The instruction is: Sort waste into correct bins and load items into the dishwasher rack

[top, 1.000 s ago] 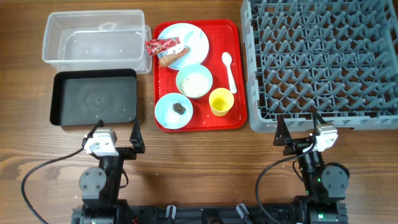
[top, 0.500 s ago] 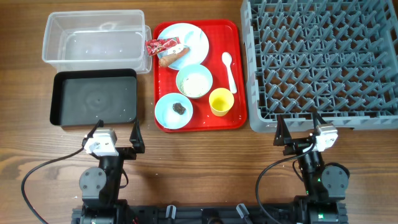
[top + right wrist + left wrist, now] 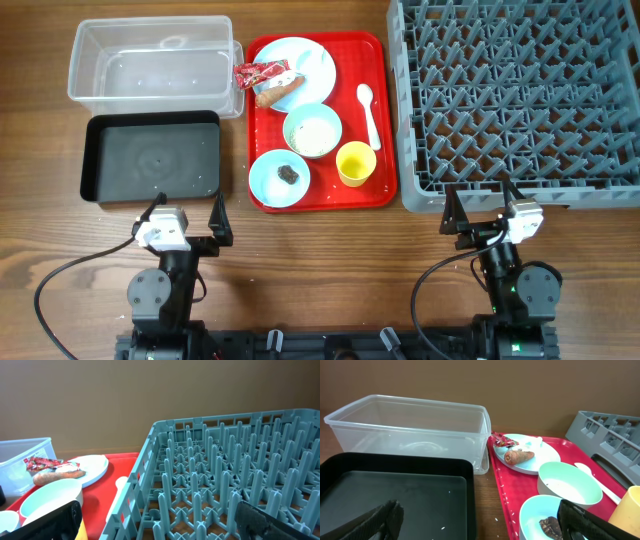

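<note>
On the red tray (image 3: 380, 60) a pale blue plate (image 3: 310, 55) holds a red wrapper (image 3: 258, 73) and an orange stick (image 3: 280, 95). In front of it are a pale green bowl (image 3: 312, 130), a pale blue bowl (image 3: 268, 180) with a brown lump (image 3: 287, 173), a yellow cup (image 3: 355, 163) and a white spoon (image 3: 369, 112). The clear tub (image 3: 150, 60) and black tray (image 3: 152, 158) lie to the left, the grey rack (image 3: 520, 100) to the right. My left gripper (image 3: 187, 212) and right gripper (image 3: 480, 205) are open and empty, near the front edge.
A few rice grains lie in the black tray (image 3: 449, 492) and on the wood beside it (image 3: 496, 520). The right wrist view shows the rack's upright pegs (image 3: 225, 490) close ahead. Bare wood runs along the front between the two arms.
</note>
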